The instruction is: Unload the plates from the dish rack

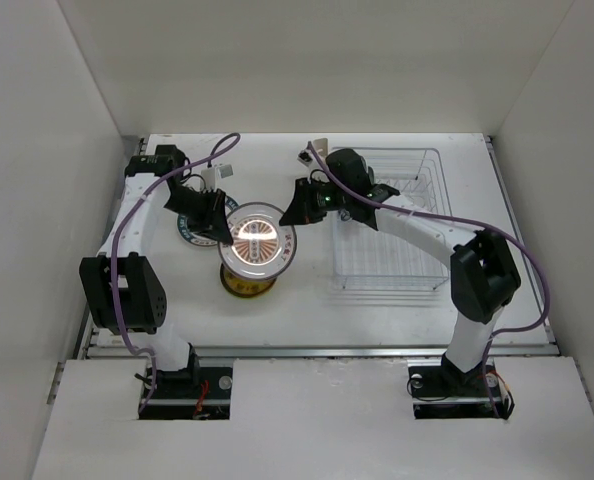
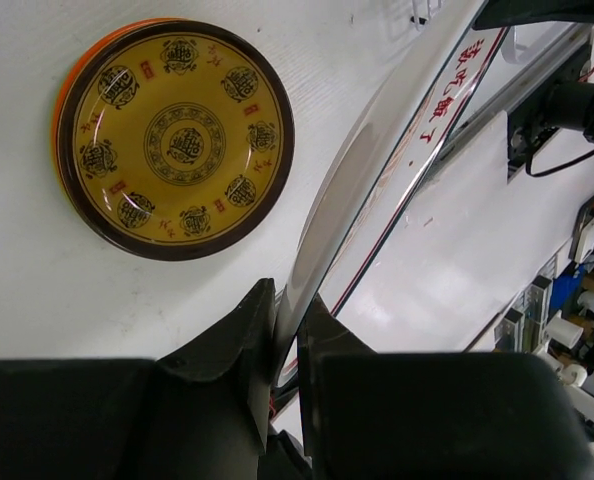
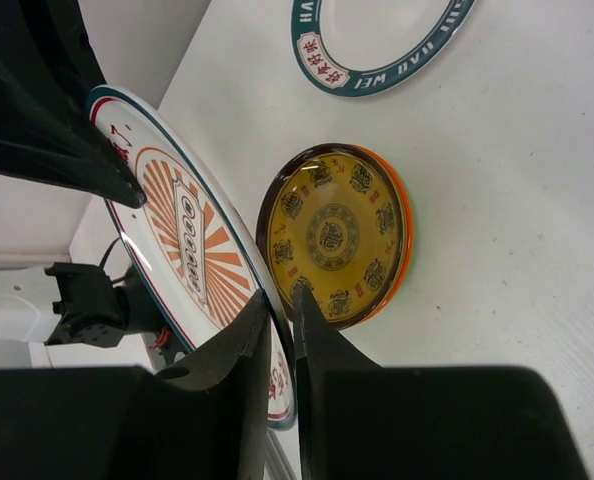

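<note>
Two grippers: one plate [image 1: 259, 240] between them.
Left gripper [image 2: 285, 335]: pinching rim.
Right gripper [image 3: 282, 335]: straddling opposite rim; grip unclear.
Stack [image 2: 175, 140]: below grippers.

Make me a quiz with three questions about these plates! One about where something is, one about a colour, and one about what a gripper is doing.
1. Where is the yellow plate?
A. in a gripper
B. on the orange plate
C. under the orange plate

2. What colour is the rim of the lone plate?
A. pink
B. yellow
C. dark teal

3. What is the left gripper doing?
A. pinching the striped plate by its rim
B. hanging open over nothing
C. holding a cup

Answers:
1 B, an orange edge peeks out from beneath the yellow plate.
2 C, a dark teal band with white letters runs round it.
3 A, its fingers are closed on the plate's edge in the left wrist view.
</note>
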